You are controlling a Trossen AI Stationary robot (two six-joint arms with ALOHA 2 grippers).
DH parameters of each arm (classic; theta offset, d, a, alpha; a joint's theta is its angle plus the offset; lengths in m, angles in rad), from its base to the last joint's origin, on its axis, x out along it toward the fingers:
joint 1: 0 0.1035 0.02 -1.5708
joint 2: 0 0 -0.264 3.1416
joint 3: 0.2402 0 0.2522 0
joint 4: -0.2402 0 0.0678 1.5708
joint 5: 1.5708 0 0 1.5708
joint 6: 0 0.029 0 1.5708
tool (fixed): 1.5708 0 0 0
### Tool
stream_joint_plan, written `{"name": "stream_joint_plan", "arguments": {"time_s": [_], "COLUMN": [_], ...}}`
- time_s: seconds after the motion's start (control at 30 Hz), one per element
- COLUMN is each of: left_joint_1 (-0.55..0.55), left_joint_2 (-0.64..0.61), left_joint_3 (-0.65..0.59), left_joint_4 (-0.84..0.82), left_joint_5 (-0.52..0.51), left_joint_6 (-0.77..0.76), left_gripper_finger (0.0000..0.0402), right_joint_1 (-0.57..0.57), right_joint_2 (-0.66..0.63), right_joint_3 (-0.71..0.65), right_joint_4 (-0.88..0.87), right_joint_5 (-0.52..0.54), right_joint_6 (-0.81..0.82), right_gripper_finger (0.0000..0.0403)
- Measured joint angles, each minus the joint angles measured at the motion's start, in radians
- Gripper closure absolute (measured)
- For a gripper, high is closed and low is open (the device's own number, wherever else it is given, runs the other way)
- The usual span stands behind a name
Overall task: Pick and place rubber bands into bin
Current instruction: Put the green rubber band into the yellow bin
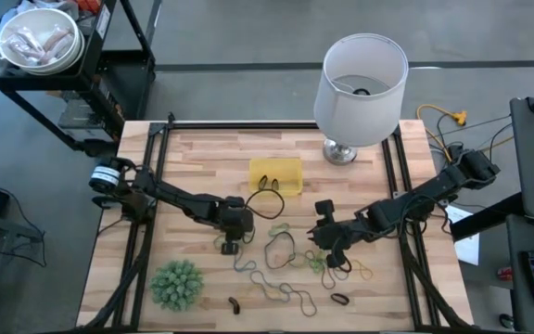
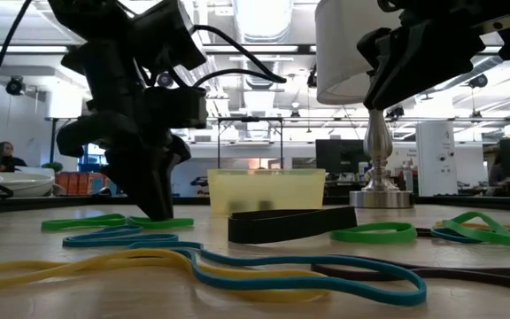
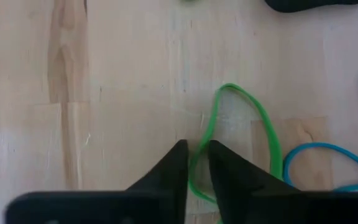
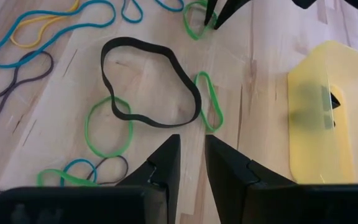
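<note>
Many rubber bands lie flat and scattered on the wooden table: green, blue, yellow and dark ones, with a large black band (image 4: 194,99) (image 2: 290,223) among them. The yellow bin (image 1: 276,176) (image 4: 322,118) stands toward the far side with dark bands inside. My left gripper (image 3: 196,152) (image 1: 231,245) points down at the table, shut on a green rubber band (image 3: 267,134). My right gripper (image 4: 191,149) (image 1: 317,232) hovers shut above the bands, near the big black one, touching nothing. My left gripper pinches one side of the green loop (image 3: 196,163) between its two fingertips, coming from above and pointing down. It has a single strand. The rest of the loop lies flat on the table beyond the fingers, and in the low view the fingertips (image 2: 159,211) reach the tabletop.
A lamp with a white shade (image 1: 360,79) and metal base (image 1: 341,151) stands at the far right of the table. A spiky green ball (image 1: 176,283) sits at the near left. Black frame rails run along the table's left and right sides. Bare wood lies left of the bin.
</note>
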State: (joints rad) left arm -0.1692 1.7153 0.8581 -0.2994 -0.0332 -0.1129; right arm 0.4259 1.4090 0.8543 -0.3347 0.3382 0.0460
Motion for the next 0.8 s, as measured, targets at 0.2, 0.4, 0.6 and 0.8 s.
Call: {"name": "stream_joint_plan", "arguments": {"time_s": [0.2,0.4,0.6,0.8], "left_joint_1": [0.0,-0.002,-0.001,0.0], "left_joint_2": [0.001,-0.008,-0.018,-0.022], "left_joint_3": [0.005,0.045,0.082,0.106], "left_joint_4": [-0.006,-0.027,-0.009,0.002], "left_joint_5": [0.005,-0.063,-0.293,-0.431], "left_joint_6": [0.05,0.129,0.199,0.256], "left_gripper_finger": [0.0395,0.0394,0.0394,0.0394], "right_joint_1": [0.0,0.0,0.0,0.0], "right_joint_2": [0.0,0.0,0.0,0.0], "right_joint_3": [0.0,0.0,0.0,0.0], "right_joint_4": [-0.001,-0.002,-0.003,-0.004], "right_joint_5": [0.0,0.0,0.0,0.0], "right_joint_6": [0.0,0.0,0.0,0.0], "right_gripper_finger": [0.0335,0.0335,0.0335,0.0335]}}
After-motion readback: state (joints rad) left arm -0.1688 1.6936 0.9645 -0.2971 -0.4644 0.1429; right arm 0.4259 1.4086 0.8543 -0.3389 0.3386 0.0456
